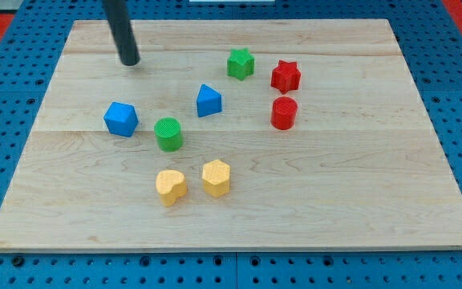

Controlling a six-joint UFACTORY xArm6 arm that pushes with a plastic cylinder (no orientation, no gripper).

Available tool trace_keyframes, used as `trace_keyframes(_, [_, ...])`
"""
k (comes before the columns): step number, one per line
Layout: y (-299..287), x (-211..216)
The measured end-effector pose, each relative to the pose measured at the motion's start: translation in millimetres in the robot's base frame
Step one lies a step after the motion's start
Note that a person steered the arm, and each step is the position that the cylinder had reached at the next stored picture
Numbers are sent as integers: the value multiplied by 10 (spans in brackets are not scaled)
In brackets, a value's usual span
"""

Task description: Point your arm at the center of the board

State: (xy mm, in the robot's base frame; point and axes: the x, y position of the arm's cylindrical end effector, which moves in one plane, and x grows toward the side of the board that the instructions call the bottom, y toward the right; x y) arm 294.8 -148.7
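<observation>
While dark rod stands over upper-left part of pale wooden board [359, 201], my tip [130, 62] rests on bare wood, well apart from every block. No pincer on this rig; rod only.

Nearest block: blue faceted block [121, 119], below tip toward view's bottom. Green cylinder [168, 134] just right of it. Blue wedge-like block [208, 100] near board centre. Green star [241, 63], red star [285, 76], red cylinder [284, 113] at upper right. Yellow heart [171, 187] and yellow hexagon [216, 177] side by side, lower middle.
</observation>
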Motion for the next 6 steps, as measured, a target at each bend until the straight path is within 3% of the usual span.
trace_keyframes(6, [1110,483])
